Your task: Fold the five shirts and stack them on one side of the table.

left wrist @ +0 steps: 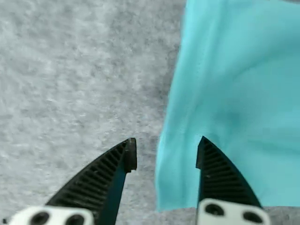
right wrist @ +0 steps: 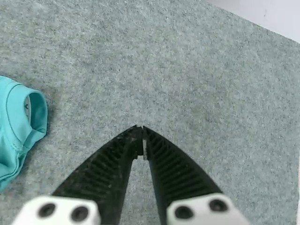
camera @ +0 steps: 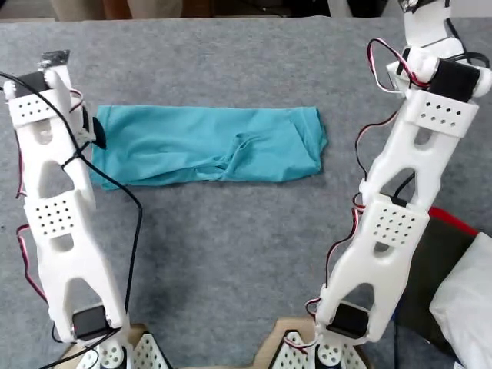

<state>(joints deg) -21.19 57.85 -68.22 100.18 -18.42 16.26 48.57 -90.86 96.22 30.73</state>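
Observation:
A teal shirt (camera: 207, 146), folded into a long strip, lies across the middle of the grey felt table (camera: 231, 254). My left gripper (left wrist: 166, 150) is open at the strip's left end (camera: 96, 131). It straddles the shirt's edge (left wrist: 225, 93), with one finger (left wrist: 119, 161) over bare felt and the other (left wrist: 213, 161) over the cloth, and nothing is pinched between them. My right gripper (right wrist: 143, 136) is shut and holds nothing. It hangs over bare felt at the far right of the table. The shirt's collar end (right wrist: 21, 126) lies off to its side.
At the table's near right lie a dark cloth (camera: 434, 269) with a red edge and a white cloth (camera: 465, 304). The right arm (camera: 400, 200) stands between them and the shirt. The table's far edge (right wrist: 262, 18) runs close beyond my right gripper.

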